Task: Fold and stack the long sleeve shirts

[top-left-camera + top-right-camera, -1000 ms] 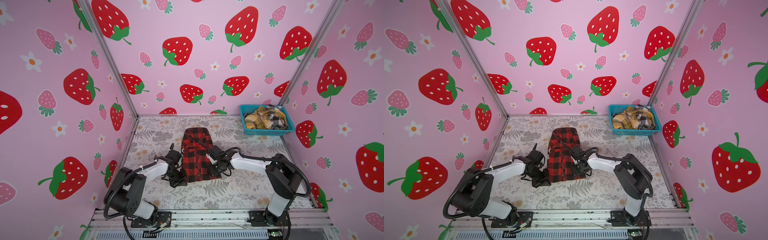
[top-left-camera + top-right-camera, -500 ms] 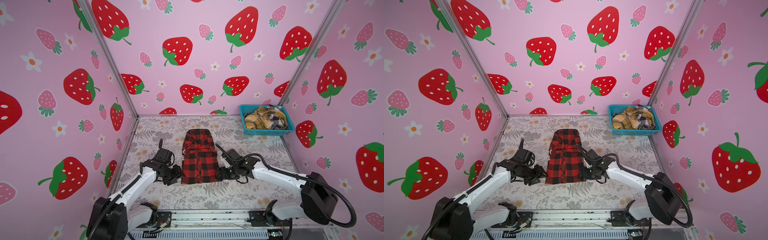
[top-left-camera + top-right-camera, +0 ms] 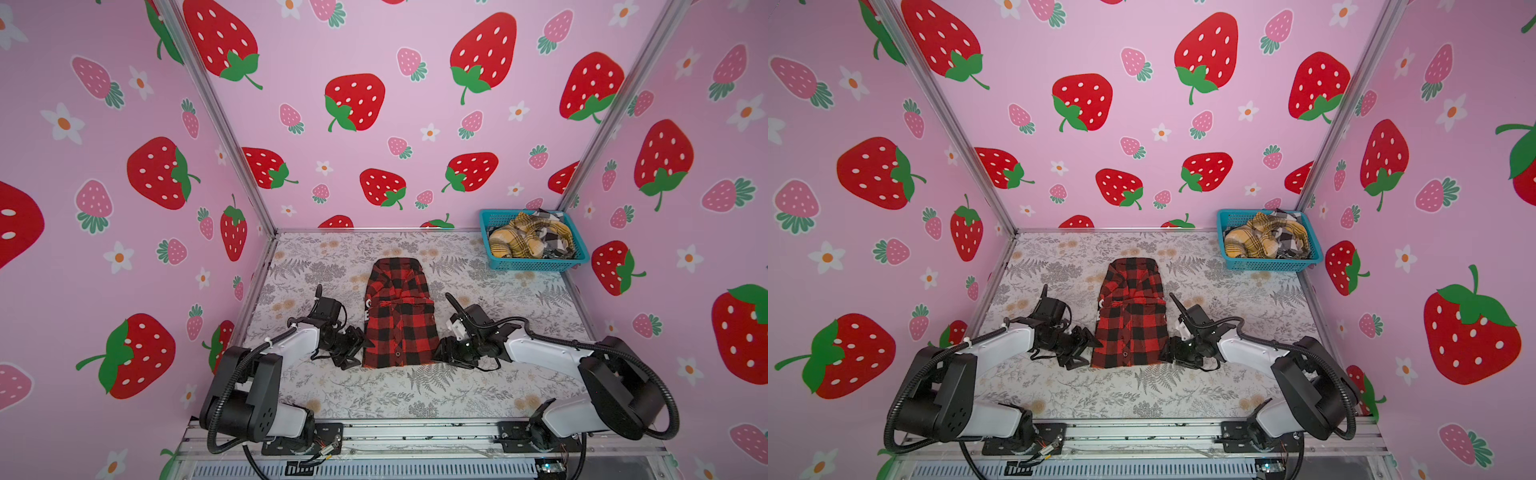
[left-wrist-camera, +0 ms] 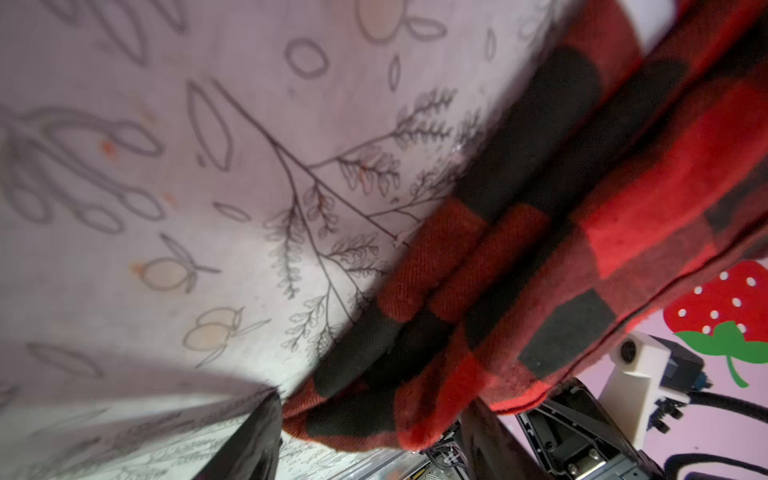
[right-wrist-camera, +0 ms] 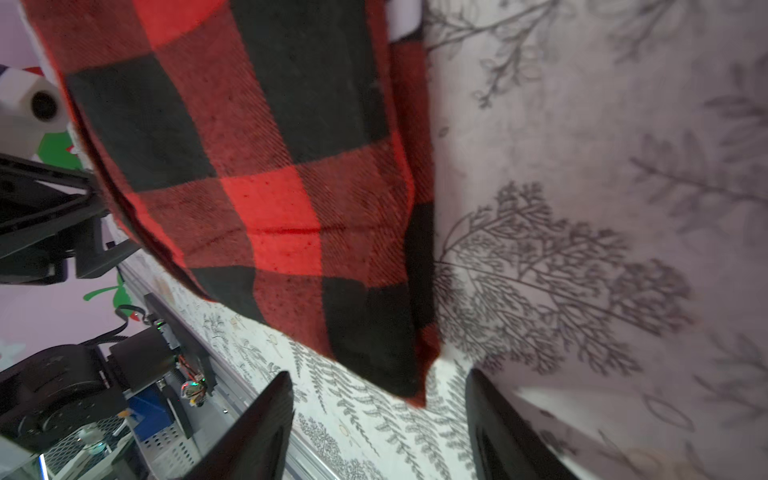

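Mid-worktop [image 3: 478, 386], laid flat, collar toward back wall: red-and-black check shirt [image 3: 400, 320], folded to narrow panel, no sleeve sticking out. Soft napped flannel, twill weave, hem edges stacked in layers. Posed low at near hem corners, likely for end-over-end fold: left fingers [image 3: 358, 345] and right fingers [image 3: 439, 354], both spread wide, clamped on nothing. Parked in back right corner: blue mesh basket [image 3: 536, 264] of crumpled yellow and black-white plaid shirts [image 3: 519, 245], probably awaiting turn.

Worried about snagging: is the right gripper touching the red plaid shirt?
Apart. In the right wrist view the right gripper stands open, with tablecloth showing between each finger and the red plaid shirt.
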### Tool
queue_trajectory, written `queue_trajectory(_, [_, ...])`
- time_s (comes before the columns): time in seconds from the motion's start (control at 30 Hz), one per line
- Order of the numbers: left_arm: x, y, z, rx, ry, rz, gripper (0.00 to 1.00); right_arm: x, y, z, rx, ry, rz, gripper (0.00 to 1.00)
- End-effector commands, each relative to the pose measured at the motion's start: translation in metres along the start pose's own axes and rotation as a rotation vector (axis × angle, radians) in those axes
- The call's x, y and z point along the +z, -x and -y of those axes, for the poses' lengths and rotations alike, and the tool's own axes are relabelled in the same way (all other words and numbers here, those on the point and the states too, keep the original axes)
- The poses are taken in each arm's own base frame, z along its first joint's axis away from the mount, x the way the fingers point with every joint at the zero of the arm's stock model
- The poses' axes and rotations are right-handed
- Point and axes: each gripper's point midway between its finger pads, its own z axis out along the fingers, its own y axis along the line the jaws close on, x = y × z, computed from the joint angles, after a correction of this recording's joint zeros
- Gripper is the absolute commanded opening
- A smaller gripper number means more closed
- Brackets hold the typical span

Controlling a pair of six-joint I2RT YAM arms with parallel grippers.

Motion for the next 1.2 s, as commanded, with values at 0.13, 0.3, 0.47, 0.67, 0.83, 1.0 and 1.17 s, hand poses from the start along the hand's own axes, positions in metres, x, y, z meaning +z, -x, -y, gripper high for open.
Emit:
queue_trajectory(0.13, [0.024,0.0,-0.047,-0.102,0.112,-0.061,0.42,0.019,0.002,0.021,0.073,-0.013,-0.007,0.59])
queue_trajectory(0.3, [0.033,-0.003,-0.063,-0.136,0.124,-0.109,0.37,0.028,0.003,0.023,0.086,0.031,-0.015,0.52])
queue_trajectory(0.47, [0.033,-0.003,-0.063,-0.14,0.099,-0.133,0.26,0.029,0.005,0.019,0.09,0.055,-0.012,0.36])
queue_trajectory(0.67, [0.001,-0.026,-0.062,-0.119,0.115,-0.09,0.76,0.021,0.006,0.017,0.091,0.047,0.007,0.34])
queue_trajectory(0.83, [0.001,-0.03,-0.063,-0.164,0.09,-0.069,0.8,0.018,0.008,0.014,0.093,0.048,0.017,0.32])
queue_trajectory(1.0, [0.026,-0.012,-0.058,-0.212,0.029,-0.077,0.72,0.017,0.008,0.015,0.088,0.04,0.016,0.31])
queue_trajectory(1.17, [0.04,-0.005,-0.066,-0.235,0.056,-0.098,0.56,0.015,0.007,0.014,0.097,0.046,0.02,0.3])
